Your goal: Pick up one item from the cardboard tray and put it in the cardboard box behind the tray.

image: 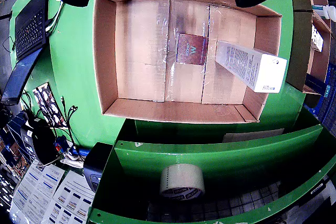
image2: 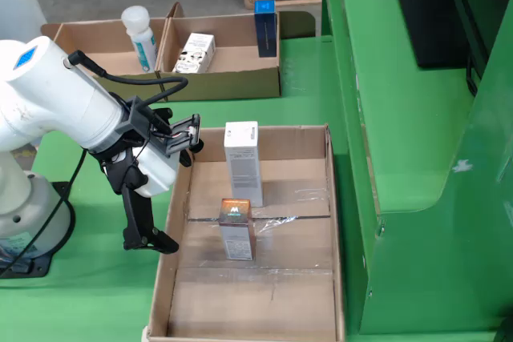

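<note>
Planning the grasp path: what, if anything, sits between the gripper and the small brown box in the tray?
Nothing visible. In the fixed view the gripper hangs open outside the tray's left wall, apart from the brown box standing mid-tray. The white box stands behind it, off that line. Only the wall must be cleared.

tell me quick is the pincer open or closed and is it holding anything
pincer: open and empty, hanging at the left edge of the cardboard tray, touching neither the white box nor the brown box.
</note>
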